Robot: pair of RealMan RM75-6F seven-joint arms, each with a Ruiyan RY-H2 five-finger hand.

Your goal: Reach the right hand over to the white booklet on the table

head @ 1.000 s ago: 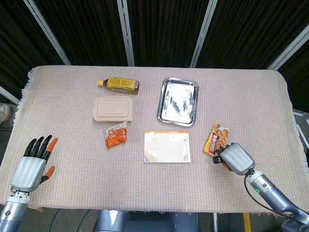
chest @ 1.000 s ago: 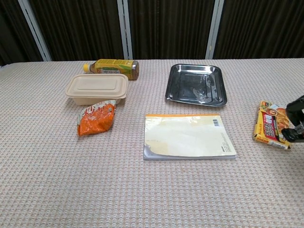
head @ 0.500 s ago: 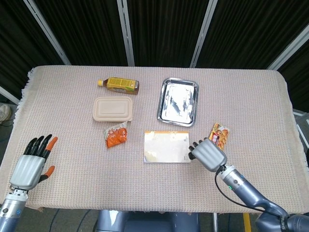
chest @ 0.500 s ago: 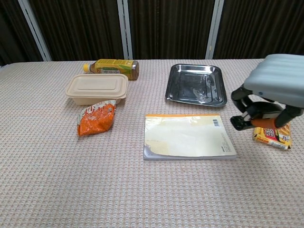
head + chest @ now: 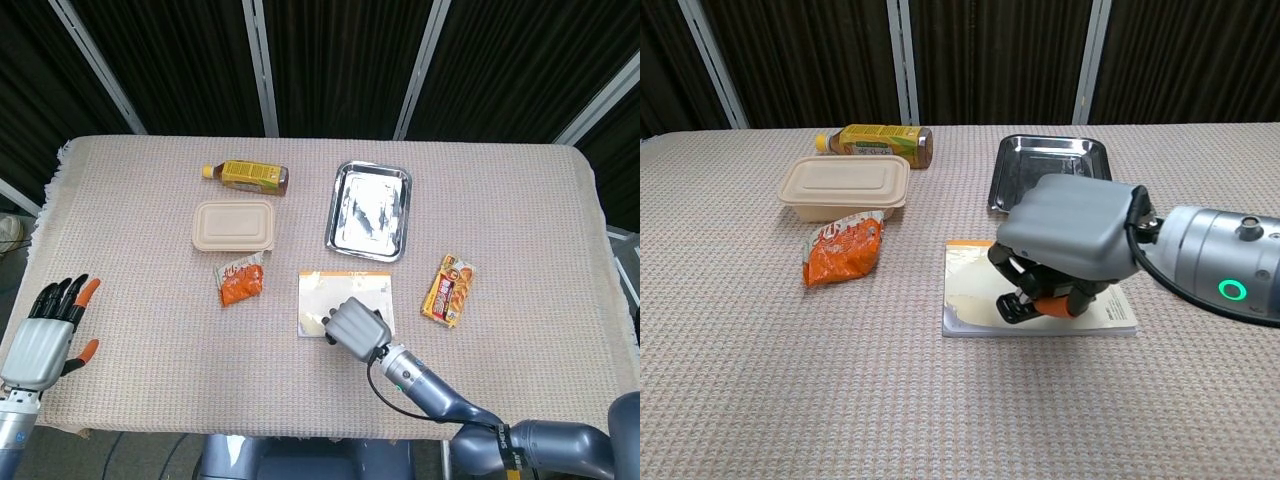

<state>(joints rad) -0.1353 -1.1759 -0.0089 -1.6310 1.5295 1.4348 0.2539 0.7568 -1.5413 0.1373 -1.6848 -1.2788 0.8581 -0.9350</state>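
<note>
The white booklet (image 5: 347, 289) with an orange strip along its far edge lies flat in the middle of the table. My right hand (image 5: 357, 328) hovers over its near half, covering the lower right part. In the chest view the right hand (image 5: 1070, 240) is palm down with its fingers curled under, just above the booklet (image 5: 968, 285), and nothing is in it. I cannot tell whether the fingertips touch the cover. My left hand (image 5: 45, 335) sits at the table's near left edge, fingers spread and empty.
A steel tray (image 5: 369, 210) stands beyond the booklet. A beige lidded box (image 5: 234, 224) and a yellow bottle (image 5: 247, 176) lie at the back left, with an orange snack packet (image 5: 240, 283) left of the booklet. A snack bar (image 5: 449, 290) lies to the right.
My right hand has swept left from beside the snack bar to above the booklet. The left hand has drifted slightly left.
</note>
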